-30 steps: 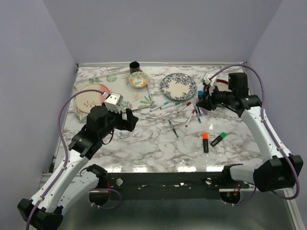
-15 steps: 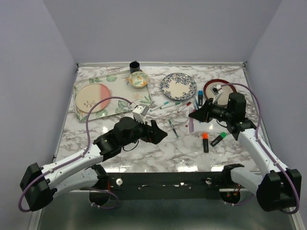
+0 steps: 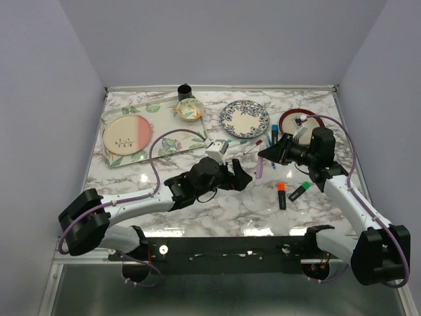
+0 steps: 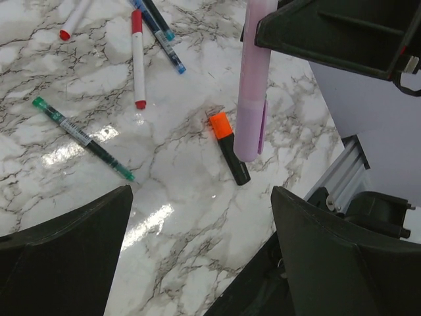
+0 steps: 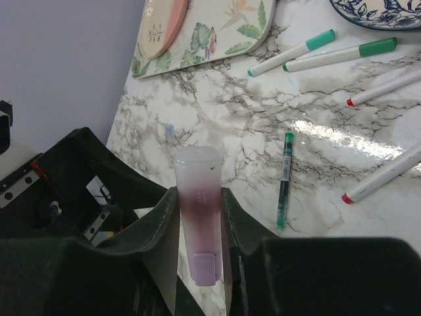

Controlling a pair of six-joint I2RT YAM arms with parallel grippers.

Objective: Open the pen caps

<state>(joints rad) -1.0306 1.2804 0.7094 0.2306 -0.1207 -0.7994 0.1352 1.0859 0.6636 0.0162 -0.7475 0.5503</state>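
1. The right pincer (image 3: 268, 153) pinches a lilac pen (image 4: 251, 79); the pen sticks out from it about level, above the table (image 4: 177, 217), and does not touch it.
2. The left pincer (image 4: 200, 194) is spread wide and holds nothing; it sits just beside the lilac pen, with the pen's free end in front of it.
3. The lilac pen looks whole, so I think its cap is on; I cannot tell which end is the cap.
4. More pens lie on the table below: an orange pen (image 4: 227, 141), a green pen (image 4: 82, 138) and a red pen (image 4: 137, 59); they seem to have their caps on too, so most of the job looks undone.
5. I think the next move is for the left pincer to close on the free end and pull.
6. What could go wrong:
   - the left pincer may close on the body and not on the cap; then a pull opens nothing;
   - the pull may be crooked; then the pen can twist or slide out of the right pincer;
   - the right pincer may not squeeze hard enough; then the whole pen comes away with the cap on;
   - the two pincers are close; they could bump;
   - a dropped pen or cap could roll in among the pens below and be hard to pick up.
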